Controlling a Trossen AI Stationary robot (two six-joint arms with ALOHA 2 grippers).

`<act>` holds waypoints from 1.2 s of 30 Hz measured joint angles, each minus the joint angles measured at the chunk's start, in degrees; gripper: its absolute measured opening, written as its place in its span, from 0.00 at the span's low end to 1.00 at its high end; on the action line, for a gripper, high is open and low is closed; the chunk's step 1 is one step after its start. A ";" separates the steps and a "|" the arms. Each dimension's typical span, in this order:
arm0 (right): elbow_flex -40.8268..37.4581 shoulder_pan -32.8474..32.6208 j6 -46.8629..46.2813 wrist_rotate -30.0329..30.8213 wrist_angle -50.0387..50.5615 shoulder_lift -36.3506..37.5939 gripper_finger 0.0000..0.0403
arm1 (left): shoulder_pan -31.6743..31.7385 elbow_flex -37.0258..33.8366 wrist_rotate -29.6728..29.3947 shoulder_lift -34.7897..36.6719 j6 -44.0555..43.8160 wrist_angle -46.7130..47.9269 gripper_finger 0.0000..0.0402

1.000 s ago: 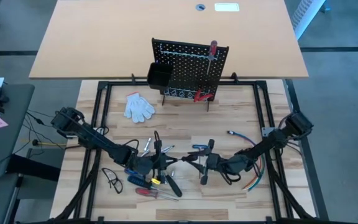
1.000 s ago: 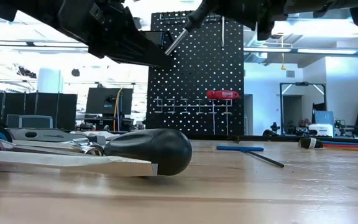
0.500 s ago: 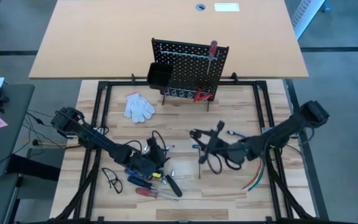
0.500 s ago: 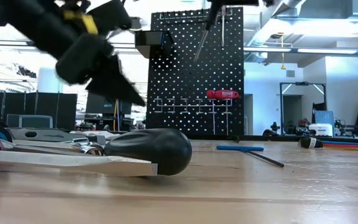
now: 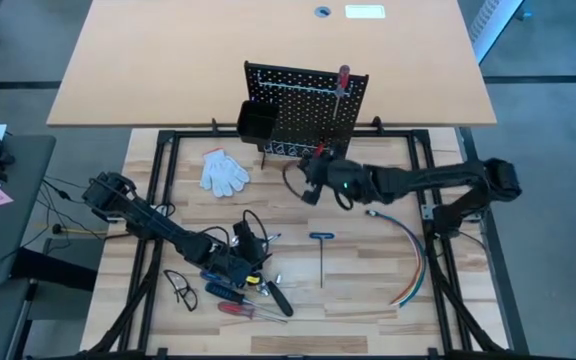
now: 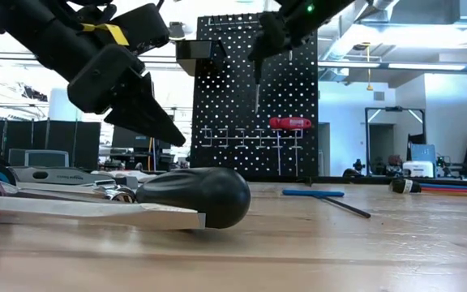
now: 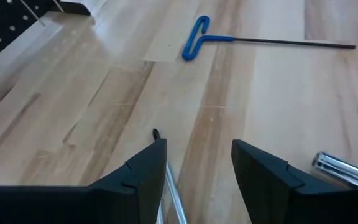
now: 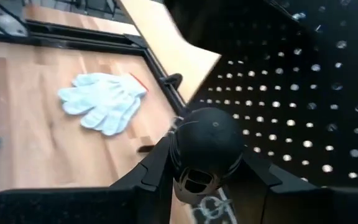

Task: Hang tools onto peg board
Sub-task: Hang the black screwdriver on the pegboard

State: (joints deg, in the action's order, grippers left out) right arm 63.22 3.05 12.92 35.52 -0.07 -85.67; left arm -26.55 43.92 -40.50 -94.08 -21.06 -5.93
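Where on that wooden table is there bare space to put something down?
Bare wood lies between the glove and the T-key, and at the front right, between the T-key and the cables. It is crowded at the front left, where loose tools lie under the left gripper, and before the peg board, where the right gripper holds a screwdriver.

We note the upright black perforated peg board (image 5: 306,105) carrying a red-handled screwdriver (image 5: 341,88). A blue T-handle key (image 5: 320,250) lies flat mid-table; more screwdrivers (image 5: 238,295) are clustered near the front.
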 joint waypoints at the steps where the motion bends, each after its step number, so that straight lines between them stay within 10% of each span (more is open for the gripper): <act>1: 0.05 1.00 0.05 -1.06 -0.08 0.11 0.29 | -0.02 0.00 0.12 0.00 0.00 -0.05 0.44; 8: 0.14 5.52 0.07 -10.02 -0.33 -0.96 0.29 | 0.00 0.00 0.29 0.00 0.00 -0.72 0.44; 18: 0.14 5.49 2.08 -1.01 -0.46 -1.71 0.29 | -0.02 0.00 0.47 0.00 0.17 -1.19 0.44; 36: -3.52 8.18 0.27 -2.19 -3.43 -1.86 0.29 | -0.02 0.02 1.12 0.00 0.15 -1.32 0.44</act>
State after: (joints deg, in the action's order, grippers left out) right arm 59.70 11.22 13.19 33.33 -3.50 -87.53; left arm -26.57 43.94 -39.38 -94.08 -20.91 -7.25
